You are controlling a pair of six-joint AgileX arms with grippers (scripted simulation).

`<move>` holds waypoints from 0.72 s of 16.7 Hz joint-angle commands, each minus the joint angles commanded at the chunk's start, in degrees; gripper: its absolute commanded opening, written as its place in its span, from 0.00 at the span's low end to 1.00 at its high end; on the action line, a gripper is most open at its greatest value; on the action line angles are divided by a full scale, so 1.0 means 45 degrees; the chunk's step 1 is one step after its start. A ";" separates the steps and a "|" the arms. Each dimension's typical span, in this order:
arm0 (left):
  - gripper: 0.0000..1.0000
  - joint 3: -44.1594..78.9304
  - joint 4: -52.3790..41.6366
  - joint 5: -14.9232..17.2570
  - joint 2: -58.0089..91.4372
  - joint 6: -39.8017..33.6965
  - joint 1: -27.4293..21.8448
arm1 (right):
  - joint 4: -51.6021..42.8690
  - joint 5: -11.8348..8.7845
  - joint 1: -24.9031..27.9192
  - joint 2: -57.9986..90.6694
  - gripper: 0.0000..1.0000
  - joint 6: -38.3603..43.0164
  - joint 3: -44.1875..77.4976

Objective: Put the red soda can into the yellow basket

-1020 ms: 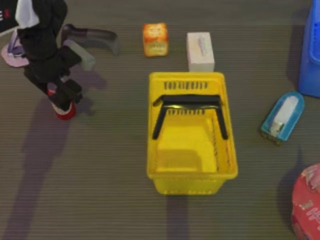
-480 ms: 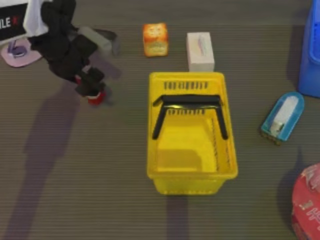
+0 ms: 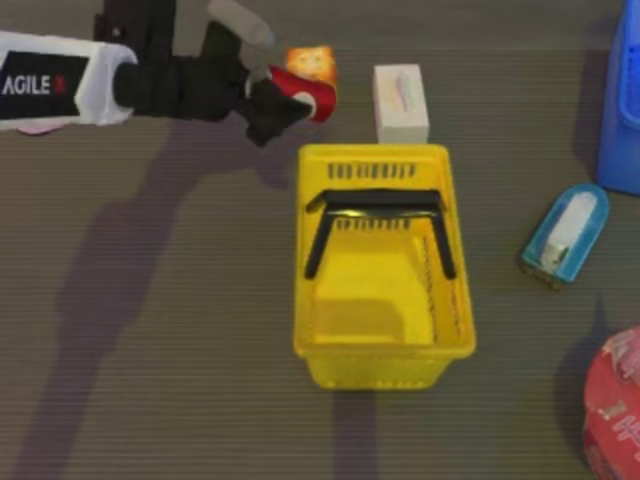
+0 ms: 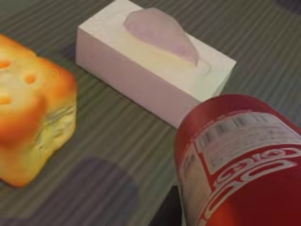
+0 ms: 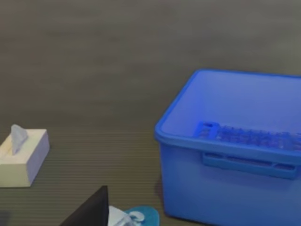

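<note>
The red soda can (image 3: 306, 93) is lifted off the table, lying sideways in my left gripper (image 3: 278, 100), which is shut on it. It hangs just beyond the far left corner of the yellow basket (image 3: 385, 352), in front of an orange cube. In the left wrist view the can (image 4: 244, 160) fills the near corner, white lettering and a barcode showing. The basket stands mid-table with its black handles (image 3: 378, 205) folded across the opening. My right arm is outside the top view; only one dark fingertip (image 5: 94, 207) shows in its wrist view.
An orange cube (image 3: 314, 60) and a white tissue box (image 3: 401, 102) lie just beyond the basket. A blue bin (image 3: 622, 100) stands at the far right, a blue-and-white object (image 3: 566, 233) lies nearer, and a big red container (image 3: 612, 410) sits at the near right corner.
My left gripper has lifted the can from the table's left side and carried it right and away, up to the orange cube near the basket's far left corner.
</note>
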 joint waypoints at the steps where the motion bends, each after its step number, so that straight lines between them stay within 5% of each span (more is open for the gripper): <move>1: 0.00 -0.0434 0.1309 0.0858 -0.0157 -0.0467 -0.0112 | 0.0000 0.0000 0.0000 0.0000 1.00 0.0000 0.0000; 7: 0.00 -0.2576 0.7756 0.5245 -0.1319 -0.2708 -0.0680 | 0.0000 0.0000 0.0000 0.0000 1.00 0.0000 0.0000; 12: 0.00 -0.3244 0.9834 0.6886 -0.1991 -0.3393 -0.0886 | 0.0000 0.0000 0.0000 0.0000 1.00 0.0000 0.0000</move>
